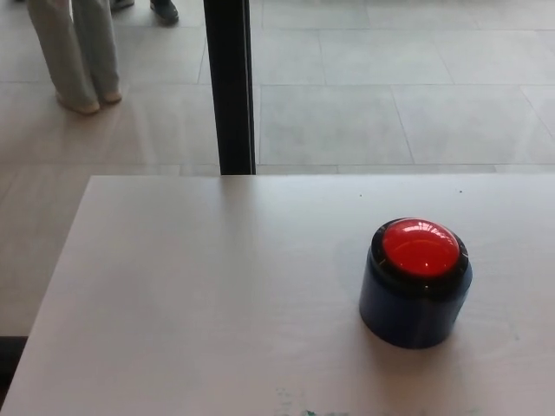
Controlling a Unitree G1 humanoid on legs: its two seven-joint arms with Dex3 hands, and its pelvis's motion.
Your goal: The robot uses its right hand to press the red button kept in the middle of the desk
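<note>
A red button (421, 246) is sitting on a pale tabletop (199, 295), toward the right side of the view and nearer the front edge than the back. Its glossy red dome is resting in a black ring on top of a dark round base (412, 312), and the dome is catching a soft reflection of light. No brand, label or writing is showing on the button or its base. Nothing is touching the button, and the surface around it is lying bare apart from a few faint greenish specks (295, 407) at the very front edge.

Neither robot hand is appearing in the view, so the state of the fingers cannot be told.

Behind the tabletop, a black upright post (230, 87) is rising from the back edge, left of centre. Beyond it a light tiled floor (390, 95) is stretching away. In the top left corner, a person's legs (78, 52) in light trousers are standing on that floor, well apart from the tabletop, with a dark shoe (165, 10) just behind them.
</note>
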